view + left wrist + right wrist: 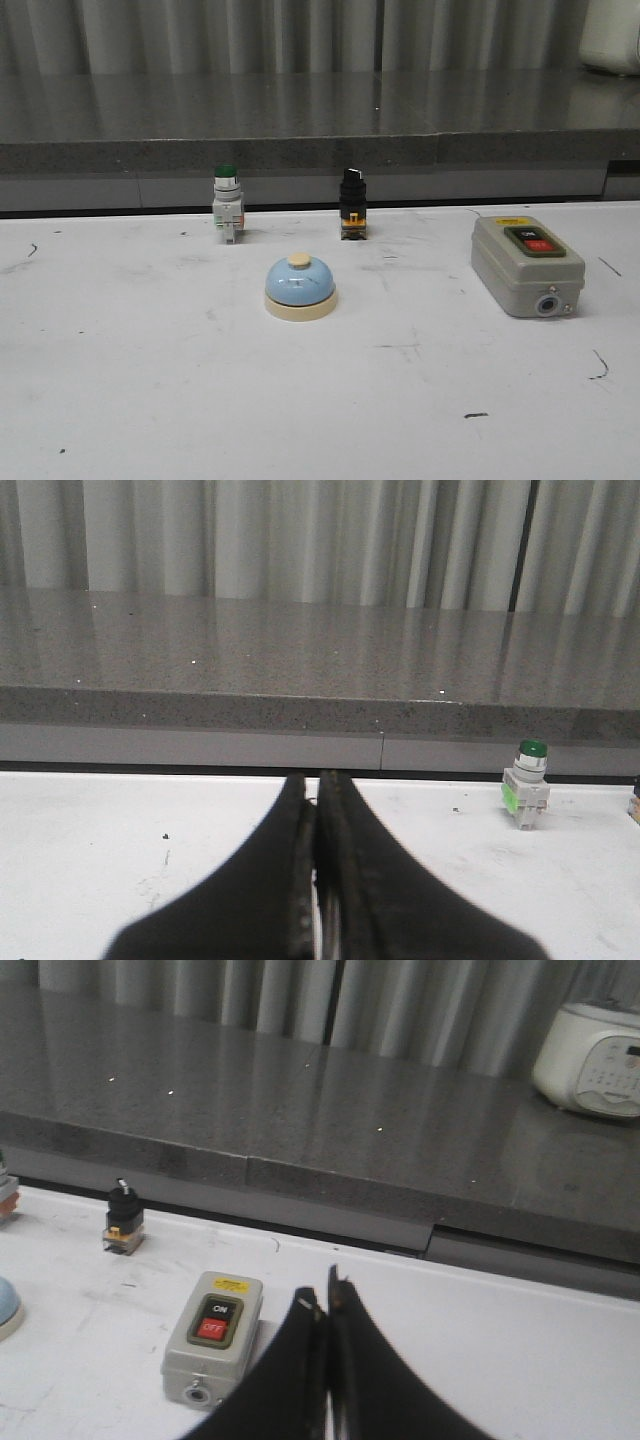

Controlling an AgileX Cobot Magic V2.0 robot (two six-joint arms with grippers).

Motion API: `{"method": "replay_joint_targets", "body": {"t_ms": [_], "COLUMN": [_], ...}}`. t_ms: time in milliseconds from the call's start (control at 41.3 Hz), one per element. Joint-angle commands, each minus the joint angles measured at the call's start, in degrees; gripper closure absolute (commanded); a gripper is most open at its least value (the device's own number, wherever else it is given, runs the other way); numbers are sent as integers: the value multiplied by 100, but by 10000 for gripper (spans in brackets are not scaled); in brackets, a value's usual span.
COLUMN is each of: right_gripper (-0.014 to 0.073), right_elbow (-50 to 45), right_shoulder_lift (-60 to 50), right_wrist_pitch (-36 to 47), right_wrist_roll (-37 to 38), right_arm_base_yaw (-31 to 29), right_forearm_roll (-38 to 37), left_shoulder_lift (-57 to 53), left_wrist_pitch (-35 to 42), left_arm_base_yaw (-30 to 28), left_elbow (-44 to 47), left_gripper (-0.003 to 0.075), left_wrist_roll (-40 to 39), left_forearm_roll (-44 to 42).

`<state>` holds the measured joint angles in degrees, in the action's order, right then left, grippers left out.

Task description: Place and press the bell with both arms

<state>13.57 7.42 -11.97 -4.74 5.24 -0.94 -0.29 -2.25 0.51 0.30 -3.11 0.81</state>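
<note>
Seems the end of the task: no arm visible in the front view, the bell (300,288) standing alone and upright on the white table (120,400). Left gripper (318,810) seen only in its own wrist view, black fingers pressed together with just a thin seam between them, holding nothing, above bare table. Same for the right gripper (326,1310): fingers closed together, empty, high over the table, well away from the grey switch box (212,1338). Placed a little left of the table middle in the front view, the bell; from it, the green-capped push button (227,203) at about 11 o'clock, the black selector switch (352,204) at about 1 o'clock, the switch box (525,265) well apart at 3 o'clock. Only a small slice of the bell (6,1305) visible at the edge of the right wrist view, and none of it in the left wrist view, where only the green-capped button (527,783) and a sliver of the black selector switch show. Probably needed next: opening one gripper wide, bringing it down over the dome, and closing on the sides low near the base, because a smooth round dome likely slips under a high grip. As for the look: a light-blue glossy dome, small reflections on it, a cream round base wider than the dome, a cream button (299,260) on top, not pressed as far as can be judged.
</note>
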Motion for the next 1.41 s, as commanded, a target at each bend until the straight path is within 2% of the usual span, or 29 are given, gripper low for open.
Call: {"method": "replay_joint_targets", "body": {"t_ms": [0, 218, 436, 630, 1381], "right_gripper": [662, 662, 662, 662, 662], "right_elbow": [-400, -1472, -1477, -1477, -1477], "right_shoulder_lift": [-332, -894, -894, -894, -894], "right_wrist_pitch": [1100, 1915, 1762, 1769, 1770], "right_wrist_roll": [-12, -12, 18, 75, 75], "right_arm_base_yaw": [-185, -227, -237, -237, -292], "right_forearm_roll": [-43, 10, 49, 510, 510], "left_shoulder_lift": [-94, -94, -94, -94, -94], "left_wrist_pitch": [491, 491, 491, 491, 491], "left_arm_base_yaw": [27, 27, 27, 27, 27], "left_elbow": [132, 132, 132, 132, 132], "left_gripper": [740, 740, 740, 740, 740], "left_wrist_roll": [3, 3, 3, 3, 3], "left_forearm_roll": [60, 60, 60, 60, 60]}}
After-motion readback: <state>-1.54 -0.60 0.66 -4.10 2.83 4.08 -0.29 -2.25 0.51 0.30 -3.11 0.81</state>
